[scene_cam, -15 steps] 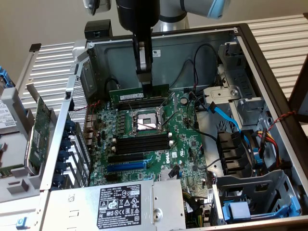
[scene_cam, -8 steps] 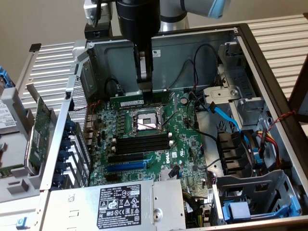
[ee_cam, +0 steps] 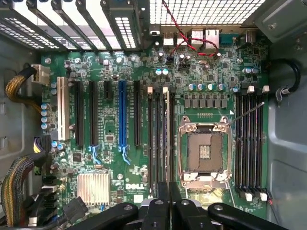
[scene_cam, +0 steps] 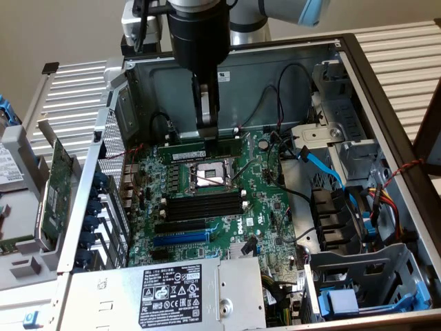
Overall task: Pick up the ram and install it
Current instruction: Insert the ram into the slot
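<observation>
Hand (scene_cam: pixel 207 131) clamped on long green ram stick (scene_cam: pixel 182 147), edge-down above near black memory slots (ee_cam: pixel 156 143), so I judge it aligned.

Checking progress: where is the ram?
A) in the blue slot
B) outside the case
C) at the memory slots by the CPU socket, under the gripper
C: the ram is held on edge beside the CPU socket, with the gripper shut on its top edge.
</observation>
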`<state>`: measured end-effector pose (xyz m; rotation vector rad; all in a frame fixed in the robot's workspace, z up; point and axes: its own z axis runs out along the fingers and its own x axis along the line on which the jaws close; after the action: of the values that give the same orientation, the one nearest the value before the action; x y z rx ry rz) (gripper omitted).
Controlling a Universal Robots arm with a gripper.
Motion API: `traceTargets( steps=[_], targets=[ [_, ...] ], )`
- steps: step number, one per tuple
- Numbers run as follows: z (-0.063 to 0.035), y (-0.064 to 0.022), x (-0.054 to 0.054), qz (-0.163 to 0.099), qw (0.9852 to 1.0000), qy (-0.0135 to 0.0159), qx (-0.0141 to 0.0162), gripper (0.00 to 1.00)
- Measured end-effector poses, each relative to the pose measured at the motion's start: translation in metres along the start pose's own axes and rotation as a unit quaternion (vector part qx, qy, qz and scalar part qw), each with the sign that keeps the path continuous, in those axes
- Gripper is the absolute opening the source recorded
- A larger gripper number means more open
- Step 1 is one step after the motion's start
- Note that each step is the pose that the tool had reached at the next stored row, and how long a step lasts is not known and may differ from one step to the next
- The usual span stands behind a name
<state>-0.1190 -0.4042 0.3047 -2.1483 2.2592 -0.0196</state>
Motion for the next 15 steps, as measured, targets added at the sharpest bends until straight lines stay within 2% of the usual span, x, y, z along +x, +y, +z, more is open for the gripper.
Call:
traceTargets(
  steps=[9, 13, 15],
  targets=[
    [0.0095, 0.0001, 0.0, 0.002, 1.0, 0.0009, -0.0005, 0.13],
    [0.0122, 0.0002, 0.0, 0.005, 1.0, 0.0033, -0.0005, 0.13],
    [0.0136, 0.0003, 0.0, 0.007, 1.0, 0.006, -0.0006, 0.13]
  ],
)
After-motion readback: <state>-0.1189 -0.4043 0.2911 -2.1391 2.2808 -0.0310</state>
